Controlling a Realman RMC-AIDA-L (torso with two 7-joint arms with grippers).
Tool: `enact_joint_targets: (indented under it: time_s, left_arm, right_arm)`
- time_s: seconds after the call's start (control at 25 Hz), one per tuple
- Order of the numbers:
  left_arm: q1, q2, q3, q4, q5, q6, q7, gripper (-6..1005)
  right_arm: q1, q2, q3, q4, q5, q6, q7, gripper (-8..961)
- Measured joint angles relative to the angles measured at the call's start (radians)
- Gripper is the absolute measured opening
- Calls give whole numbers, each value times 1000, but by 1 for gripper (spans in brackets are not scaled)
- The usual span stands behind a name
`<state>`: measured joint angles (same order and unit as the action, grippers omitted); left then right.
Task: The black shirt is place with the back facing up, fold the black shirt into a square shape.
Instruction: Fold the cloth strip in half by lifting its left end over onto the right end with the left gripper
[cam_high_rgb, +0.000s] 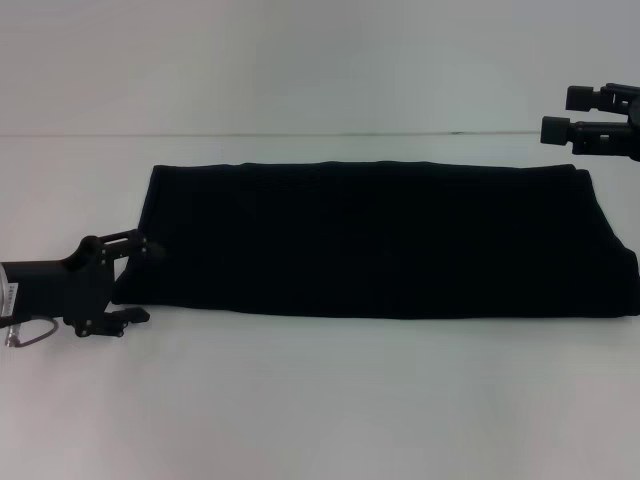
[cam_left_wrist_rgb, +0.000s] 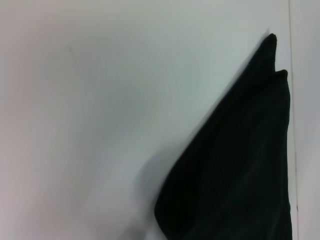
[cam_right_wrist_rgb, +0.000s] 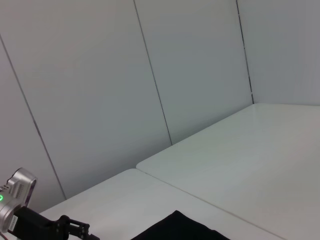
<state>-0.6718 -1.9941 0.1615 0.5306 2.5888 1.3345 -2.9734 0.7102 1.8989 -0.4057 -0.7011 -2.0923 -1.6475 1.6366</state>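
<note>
Left tool (cam_high_rgb: 143, 282) (open) by black shirt (cam_high_rgb: 380, 240), white table (cam_high_rgb: 320, 400).

Plain black shirt (cam_high_rgb: 380, 240) — white table (cam_high_rgb: 320, 400) — black hands.

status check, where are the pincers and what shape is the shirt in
Left pincer open at the black shirt's left end. Right pincer raised off its far right corner, empty. Shirt folded to a long band, not yet square. Nothing in the way.

Black left gripper (cam_high_rgb: 138, 282), thin fingers (cam_high_rgb: 125, 318), looping cable (cam_high_rgb: 30, 335).
</note>
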Motion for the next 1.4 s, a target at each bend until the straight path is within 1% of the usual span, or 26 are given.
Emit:
enact_joint_targets:
  time_s: [0.76,1.4]
  left_arm:
    - [10,-6,9,-20,-4,-77,7,900]
    - [1,-3,6,-35,-45,-122,47,900]
  right_arm:
    - [3,1,2,0,0,2,0,934]
    - [-2,-3,2,0,23,-5,0,933]
